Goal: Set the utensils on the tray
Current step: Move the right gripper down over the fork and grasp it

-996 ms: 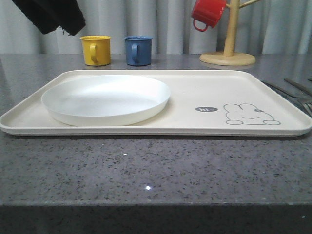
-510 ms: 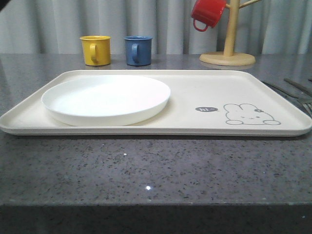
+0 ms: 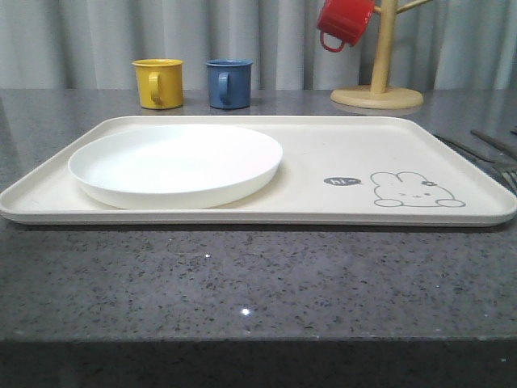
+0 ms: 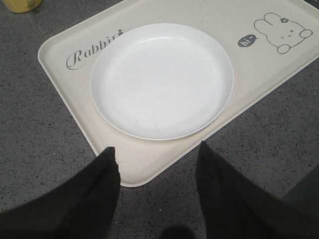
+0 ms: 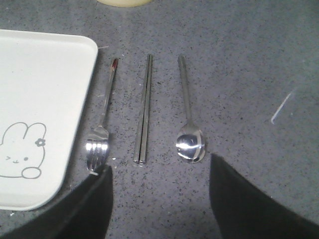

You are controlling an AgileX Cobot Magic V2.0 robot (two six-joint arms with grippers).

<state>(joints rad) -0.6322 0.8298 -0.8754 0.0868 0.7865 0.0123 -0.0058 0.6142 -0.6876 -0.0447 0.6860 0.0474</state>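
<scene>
Left arm gone; chopsticks beside tray

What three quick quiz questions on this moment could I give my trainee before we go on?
1. True or false: the white plate already sits on the tray.
2. Which utensil lies nearest the tray's edge: A fork, B chopsticks, C spoon?
3. Fill in: the red mug hangs on the wooden ____.

Key: 1 true. 2 A. 3 stand. All three utensils lie on the counter beside the tray, ahead of the open right pincer; the left pincer is open too.
</scene>
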